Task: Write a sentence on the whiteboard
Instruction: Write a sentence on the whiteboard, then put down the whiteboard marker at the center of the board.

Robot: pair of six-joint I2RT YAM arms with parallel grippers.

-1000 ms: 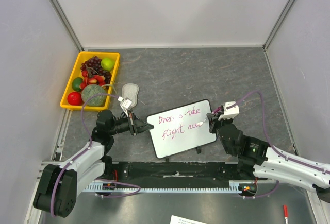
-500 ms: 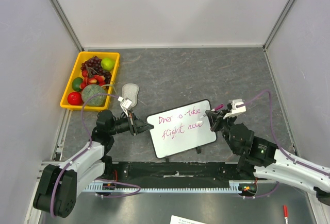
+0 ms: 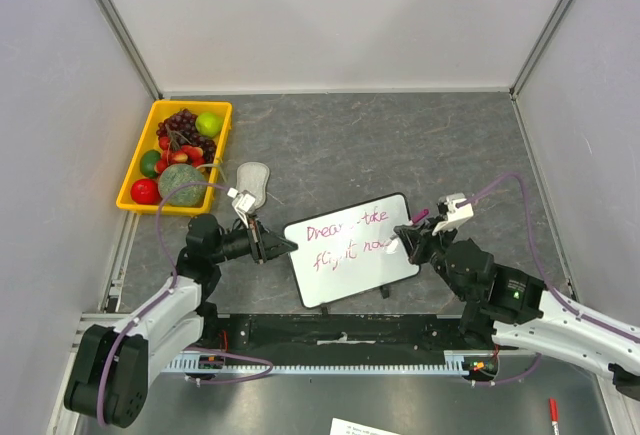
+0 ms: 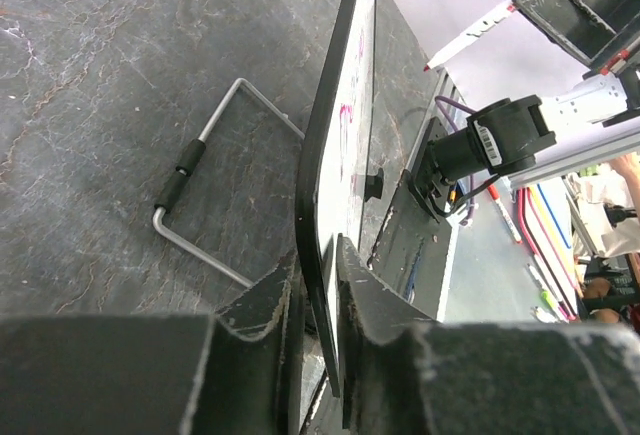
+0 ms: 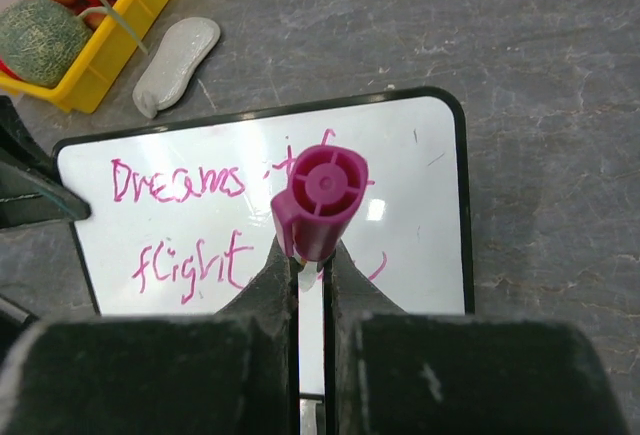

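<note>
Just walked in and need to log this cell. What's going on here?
Two robot arms are working on a small whiteboard. The left gripper clamps its left edge, while the right gripper holds a pink marker over the right end. The sentence on it reads, roughly, "Dreams take flight now" in two lines. Whether the marker's tip touches the board is unclear.

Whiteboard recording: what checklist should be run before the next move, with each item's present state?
1. Left gripper clamped on the whiteboard at its left edge: ok.
2. Right gripper shut on the marker: ok.
3. Marker tip touching the whiteboard: cannot tell, hidden.
4. Sentence legible in two lines: ok.
5. Eraser pad apart from the whiteboard: ok.
</note>
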